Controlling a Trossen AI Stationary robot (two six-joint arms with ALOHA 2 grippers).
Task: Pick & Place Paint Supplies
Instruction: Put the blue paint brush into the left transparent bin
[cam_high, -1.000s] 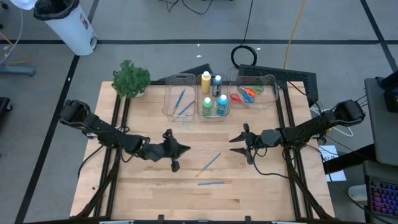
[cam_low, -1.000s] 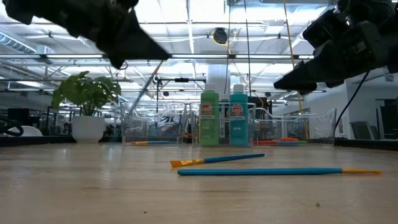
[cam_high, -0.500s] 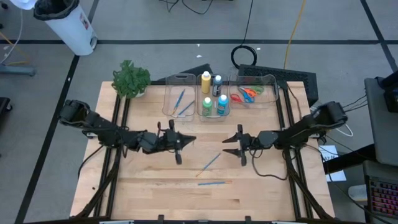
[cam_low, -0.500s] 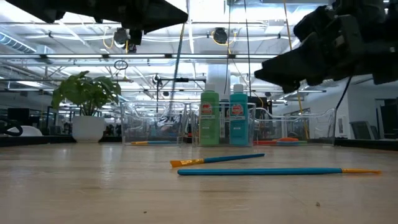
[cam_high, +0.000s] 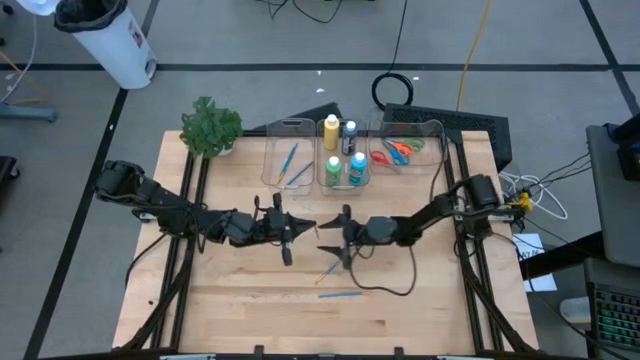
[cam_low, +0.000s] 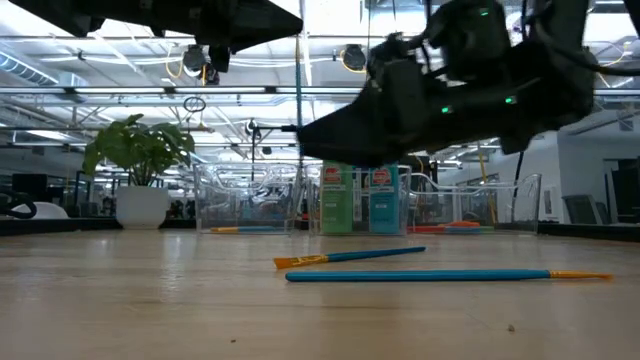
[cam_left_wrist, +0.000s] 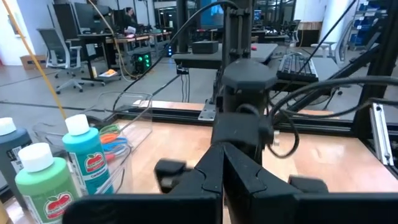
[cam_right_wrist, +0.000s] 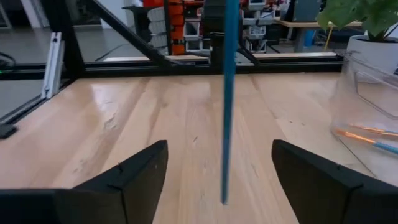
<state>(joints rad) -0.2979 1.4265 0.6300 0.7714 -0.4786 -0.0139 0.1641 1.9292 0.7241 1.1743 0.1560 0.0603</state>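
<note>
From above, my left hand (cam_high: 300, 228) hovers mid-desk, pinching a thin blue paintbrush (cam_right_wrist: 227, 93); my right hand (cam_high: 330, 240) faces it, spread wide. Two more brushes (cam_high: 340, 260) lie on the desk (cam_high: 230, 310) nearby. At desk level, green and teal paint bottles (cam_low: 336, 200) carry red apple labels, writing unreadable. My right wrist shows the held brush upright between my spread fingers (cam_right_wrist: 124, 180).

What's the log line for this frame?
left gripper: shut on upright paintbrush | right gripper: open, facing it | two brushes on table
</note>
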